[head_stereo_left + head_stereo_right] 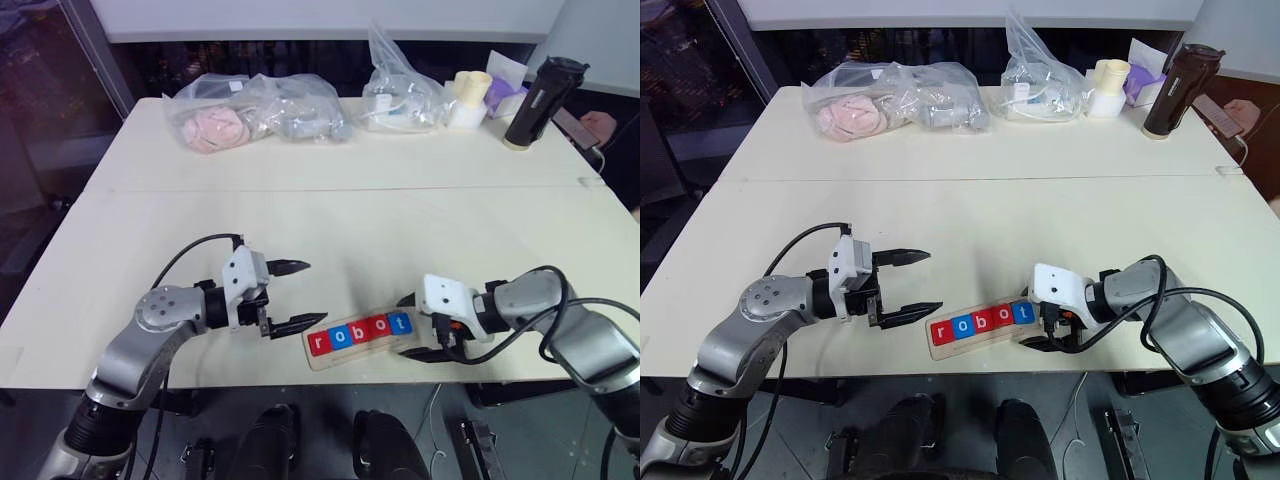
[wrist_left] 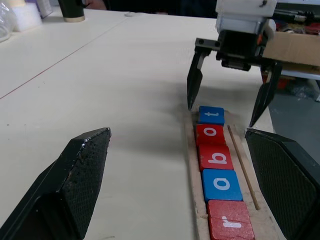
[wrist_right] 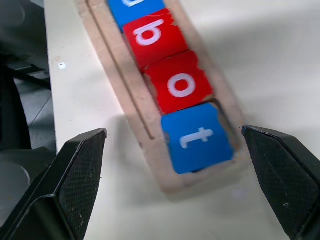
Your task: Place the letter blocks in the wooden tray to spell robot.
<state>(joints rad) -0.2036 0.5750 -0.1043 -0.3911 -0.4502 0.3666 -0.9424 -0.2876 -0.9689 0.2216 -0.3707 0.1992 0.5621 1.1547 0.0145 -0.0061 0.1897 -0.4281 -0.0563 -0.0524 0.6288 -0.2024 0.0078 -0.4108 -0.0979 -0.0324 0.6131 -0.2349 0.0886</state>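
- The left gripper [image 1: 296,296], lower left of centre in the left eye view, has its two black fingers spread apart with nothing between them. Its textured tips point toward the near end of the tray without touching it.
- The wooden tray [image 1: 322,359] lies at lower centre near the table's front edge, tilted so its right end sits a little higher in the frame. It is a pale, flat, narrow strip of light wood with a shallow groove [image 2: 243,167] running along one side.
- The letter blocks sit in the tray in a touching row that reads "robot": a red r [image 1: 319,343], a blue o [image 1: 340,337], a red b [image 1: 360,331], a red o [image 1: 380,326] and a blue t [image 1: 400,322]. They are small flat squares with white lowercase letters; the red ones have chipped, rough edges.
- The right gripper [image 2: 226,107], lower right of centre, stands wide open straddling the tray's t end. Its fingers flank the t block on both sides and hold nothing.
- The table [image 1: 330,215] has a smooth cream top with a thin seam running across it.
- Along the far edge, upper left to upper right: clear crinkled plastic bags [image 1: 255,110] with pink and grey soft contents, a second clear bag [image 1: 400,85], a cream cylinder [image 1: 470,98], and a dark tall bottle [image 1: 541,100].
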